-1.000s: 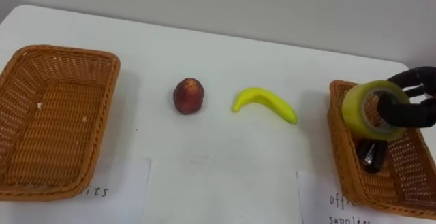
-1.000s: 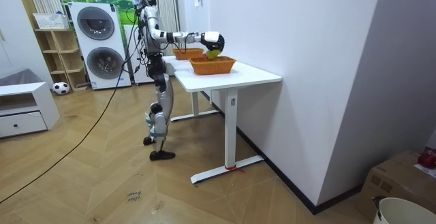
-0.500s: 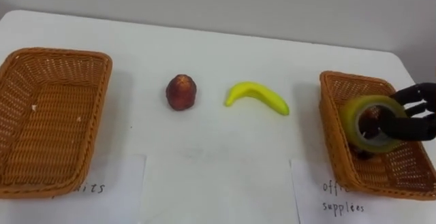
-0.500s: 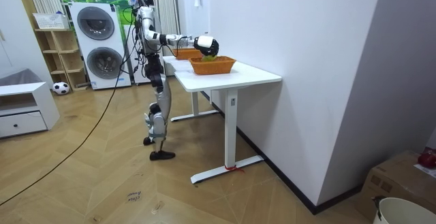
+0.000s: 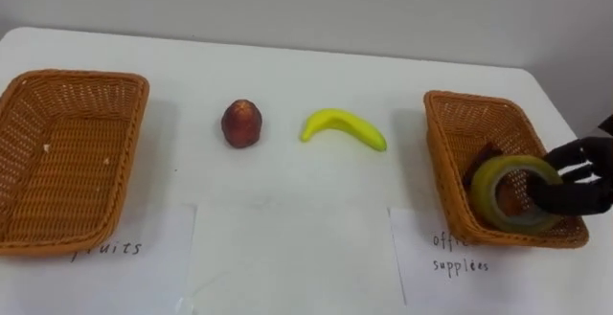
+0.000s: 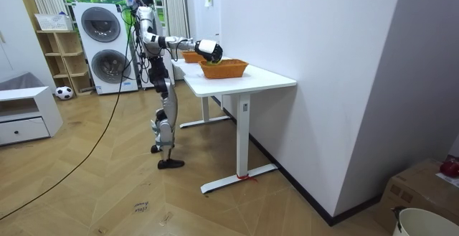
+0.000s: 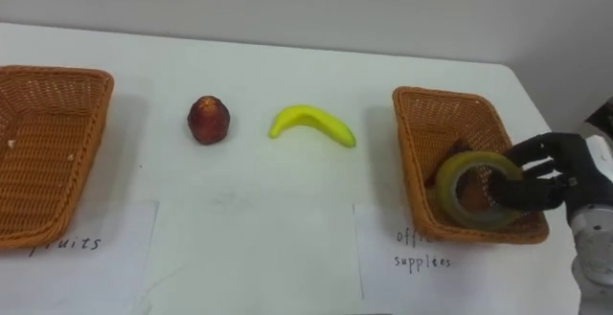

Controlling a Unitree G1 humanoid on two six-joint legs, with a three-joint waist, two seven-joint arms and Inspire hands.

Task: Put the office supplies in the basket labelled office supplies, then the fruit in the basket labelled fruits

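Yellowish tape roll [image 5: 485, 192] low inside the right basket [image 5: 442, 133], at its near end, tilted up on edge. Gripped by the right hand [image 5: 578, 173], dark fingers curled over the roll's right rim and thumb hooked through the hole. Resting on the basket floor or held just above it: cannot tell. Under the roll, something dark brown [image 5: 488, 156], mostly hidden.

Out on the white table [image 5: 287, 66], between the two baskets, a red fruit [image 5: 241, 123] and to its right a banana [image 5: 343, 128], near each other but not touching. Far left, the left basket [image 5: 57, 162], also wicker, with pale specks on its floor. Before each basket a paper sheet with handwriting: left label [image 5: 115, 258], right label [image 5: 450, 258].

In the room view, standing upright beside the table on the room view's left, right arm held out over the right basket, washing machines [image 6: 100, 46] behind.
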